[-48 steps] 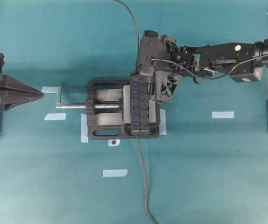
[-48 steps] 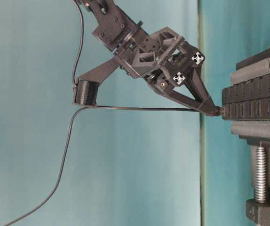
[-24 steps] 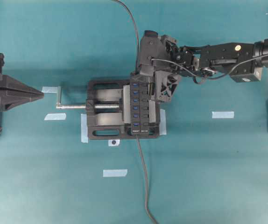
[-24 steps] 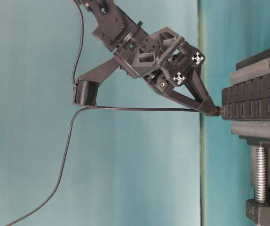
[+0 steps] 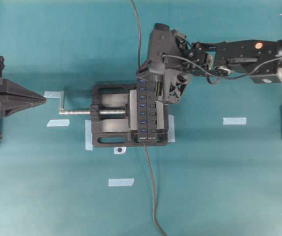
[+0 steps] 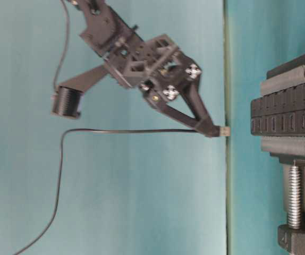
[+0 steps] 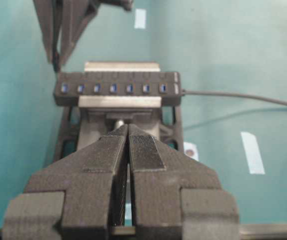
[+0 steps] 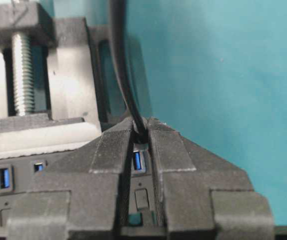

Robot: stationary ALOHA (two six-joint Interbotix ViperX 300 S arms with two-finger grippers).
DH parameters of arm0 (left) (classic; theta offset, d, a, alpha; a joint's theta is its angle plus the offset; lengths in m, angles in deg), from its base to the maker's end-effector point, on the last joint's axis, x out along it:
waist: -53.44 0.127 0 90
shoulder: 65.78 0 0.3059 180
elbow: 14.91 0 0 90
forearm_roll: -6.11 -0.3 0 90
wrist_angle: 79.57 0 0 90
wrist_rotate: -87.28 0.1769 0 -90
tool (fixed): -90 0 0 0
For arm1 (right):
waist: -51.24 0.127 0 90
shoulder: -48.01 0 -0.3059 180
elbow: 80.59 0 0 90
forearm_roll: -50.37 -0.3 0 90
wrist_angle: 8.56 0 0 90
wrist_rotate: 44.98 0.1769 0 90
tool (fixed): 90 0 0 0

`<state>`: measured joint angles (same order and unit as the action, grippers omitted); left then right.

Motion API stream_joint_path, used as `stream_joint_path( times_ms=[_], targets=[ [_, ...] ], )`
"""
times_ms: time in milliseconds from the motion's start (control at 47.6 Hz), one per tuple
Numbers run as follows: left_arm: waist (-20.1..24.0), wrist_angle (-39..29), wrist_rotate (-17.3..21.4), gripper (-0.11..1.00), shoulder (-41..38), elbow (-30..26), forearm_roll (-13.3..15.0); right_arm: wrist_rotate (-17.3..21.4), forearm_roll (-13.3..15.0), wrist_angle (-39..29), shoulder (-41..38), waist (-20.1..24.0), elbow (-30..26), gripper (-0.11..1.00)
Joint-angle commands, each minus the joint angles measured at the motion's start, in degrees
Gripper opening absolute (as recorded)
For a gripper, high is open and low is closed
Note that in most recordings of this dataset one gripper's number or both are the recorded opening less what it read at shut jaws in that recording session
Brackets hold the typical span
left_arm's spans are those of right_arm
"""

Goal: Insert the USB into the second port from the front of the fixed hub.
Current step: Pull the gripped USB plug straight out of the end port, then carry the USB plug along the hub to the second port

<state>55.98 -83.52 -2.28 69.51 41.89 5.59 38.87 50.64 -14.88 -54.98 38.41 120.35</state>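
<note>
The fixed hub (image 5: 148, 113), a long black bar with a row of blue ports, sits clamped in the vise (image 5: 109, 115). My right gripper (image 6: 212, 129) is shut on the USB (image 6: 222, 130), whose silver tip points at the hub (image 6: 285, 114) with a clear gap between them. In the overhead view this gripper (image 5: 148, 78) hangs over the hub's far end. The right wrist view shows a blue port (image 8: 137, 160) between the fingers, below the pinched USB (image 8: 141, 128). My left gripper (image 5: 42, 99) is shut and empty at the left edge, facing the hub (image 7: 116, 88).
The vise's silver screw handle (image 5: 74, 111) sticks out to the left. The hub's own cable (image 5: 151, 187) runs toward the near table edge. The USB's thin cable (image 6: 115, 130) trails back and droops. Several tape strips (image 5: 234, 120) mark the teal mat.
The right gripper has pulled back from the hub with the USB. The plug tip was against the hub's port face; now a gap separates them. The left arm has not moved.
</note>
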Motion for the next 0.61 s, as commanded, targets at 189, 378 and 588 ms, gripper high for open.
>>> stream_joint_path(
  times_ms=[189, 378, 588],
  targets=[
    [0.09, 0.53, -0.09, 0.01, -0.26, -0.70, -0.18, 1.49, -1.14, -3.34, 4.92, 1.23, -1.41, 0.09],
    [0.09, 0.53, -0.09, 0.01, -0.35, -0.70, -0.09, 1.93, -1.14, -3.43, 6.24, 2.02, -1.41, 0.09],
    [0.09, 0.53, -0.09, 0.01, -0.26, -0.62, -0.09, 1.93, -1.14, -3.52, 6.42, 2.37, -1.32, 0.09]
  ],
)
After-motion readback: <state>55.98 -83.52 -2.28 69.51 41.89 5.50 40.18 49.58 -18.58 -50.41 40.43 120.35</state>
